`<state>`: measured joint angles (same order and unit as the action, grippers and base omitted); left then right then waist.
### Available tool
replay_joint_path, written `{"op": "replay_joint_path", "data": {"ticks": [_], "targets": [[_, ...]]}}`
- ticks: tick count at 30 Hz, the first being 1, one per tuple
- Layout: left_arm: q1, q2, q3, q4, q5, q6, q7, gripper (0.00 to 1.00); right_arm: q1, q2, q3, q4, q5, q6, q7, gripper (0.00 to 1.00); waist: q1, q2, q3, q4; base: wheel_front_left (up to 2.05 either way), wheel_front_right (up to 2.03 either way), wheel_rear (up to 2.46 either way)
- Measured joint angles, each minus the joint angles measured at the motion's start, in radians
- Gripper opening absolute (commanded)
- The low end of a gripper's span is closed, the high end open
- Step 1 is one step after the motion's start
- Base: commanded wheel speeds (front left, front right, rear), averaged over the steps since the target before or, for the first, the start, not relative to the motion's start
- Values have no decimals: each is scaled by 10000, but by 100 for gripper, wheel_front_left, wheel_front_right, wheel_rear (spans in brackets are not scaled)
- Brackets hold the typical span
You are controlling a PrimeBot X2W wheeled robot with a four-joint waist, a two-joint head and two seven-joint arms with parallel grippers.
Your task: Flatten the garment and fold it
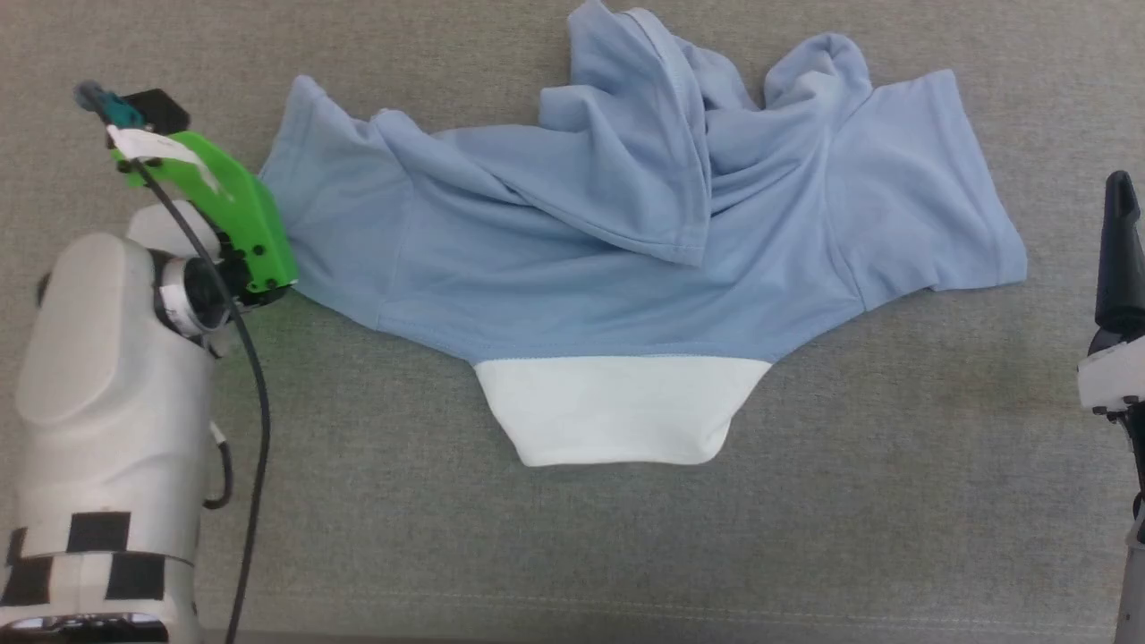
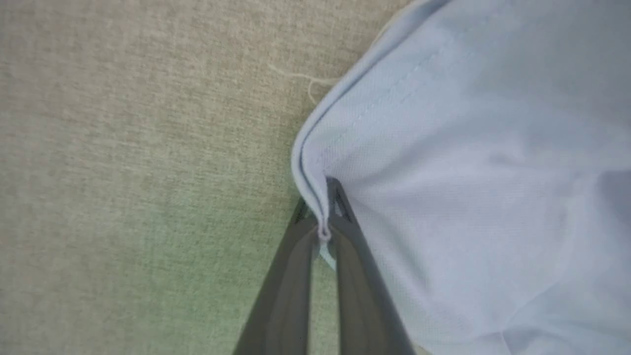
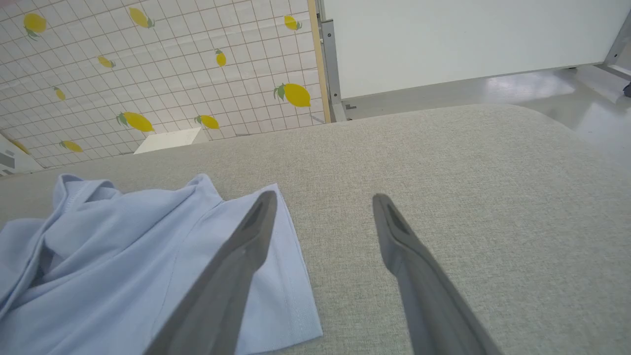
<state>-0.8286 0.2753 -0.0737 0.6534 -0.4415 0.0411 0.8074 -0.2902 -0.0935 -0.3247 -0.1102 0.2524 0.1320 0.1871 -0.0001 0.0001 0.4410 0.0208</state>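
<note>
A light blue polo shirt (image 1: pixel 626 268) lies crumpled across the middle of the grey woven surface (image 1: pixel 894 501), spread wide from left to right in the head view. Its upper layers are bunched into thick folds toward the far side, while a white panel (image 1: pixel 617 411) lies flat at the near edge (the one pale patch against all that blue). A short sleeve (image 1: pixel 930 179) lies fairly smooth at the shirt's right end.

The left tool (image 2: pixel 320 219) is clenched on the shirt's left edge. In the left wrist view its two dark fingers (image 2: pixel 355 276) press together with a stitched, folded-over hem pinched between their tips. In the head view those fingers are hidden under the green bracket (image 1: pixel 237 215) at the wrist, which sits right against the cloth's left border, above the pale forearm (image 1: pixel 107 376).

The right tool (image 3: pixel 323 202) is released, its fingers well spread and holding nothing. It hangs over bare surface just beside the right sleeve. In the right wrist view one finger crosses in front of the sleeve's hem, though it does not touch it. Beyond the surface's far edge stand a lemon-print tiled sheet (image 3: pixel 148 74) and a white board (image 3: pixel 468 39).
</note>
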Motion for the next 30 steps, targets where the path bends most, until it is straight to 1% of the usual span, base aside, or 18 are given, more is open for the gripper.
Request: {"op": "replay_joint_path", "data": {"ticks": [4, 7, 9, 12, 17, 20, 22, 25, 30], "targets": [[325, -203, 115, -374, -330, -150, -403, 0, -22, -61, 36, 96, -142, 0, 6, 100, 0, 0, -111, 196, 0, 0, 0], [652, -374, 265, -825, -451, -230, -976, 0, -47, -215, 27, 295, -491, 0, 451, 100, 0, 0, -270, 334, 0, 0, 0], [924, -568, 374, -1223, -587, -247, -1406, 0, -91, -470, 96, 543, -901, 0, 1302, 100, 0, 0, -396, 434, 0, 0, 0], [1272, -616, 451, -1873, -723, -316, -1774, 0, -473, -826, 397, 991, -1189, 0, 3147, 100, 0, 0, -573, 545, 0, 0, 0], [1858, -685, 502, -3164, -796, -299, -1990, 0, -1516, -1860, 1586, 1697, -1373, 0, 6585, 100, 1, -1, -669, 750, 0, 0, 0], [2161, -823, 441, -3774, -828, -244, -1987, 0, -1860, -2391, 2130, 2004, -1325, 2, 8092, 100, 1, 0, -571, 855, 0, 0, 0], [2290, -917, 378, -4094, -878, -213, -1983, 0, -1918, -2685, 2429, 2130, -1216, 2, 8826, 100, 1, 0, -476, 919, 0, 0, 0], [2434, -970, 313, -4447, -886, -198, -1985, 0, -1925, -2824, 2729, 2178, -1001, 0, 9474, 100, 1, 0, -318, 998, 0, 0, 0], [2589, -1043, 284, -4684, -955, -125, -1971, 0, -1967, -3103, 3072, 2140, -773, 0, 9657, 100, 1, -1, -115, 1067, 0, 0, 0]]}}
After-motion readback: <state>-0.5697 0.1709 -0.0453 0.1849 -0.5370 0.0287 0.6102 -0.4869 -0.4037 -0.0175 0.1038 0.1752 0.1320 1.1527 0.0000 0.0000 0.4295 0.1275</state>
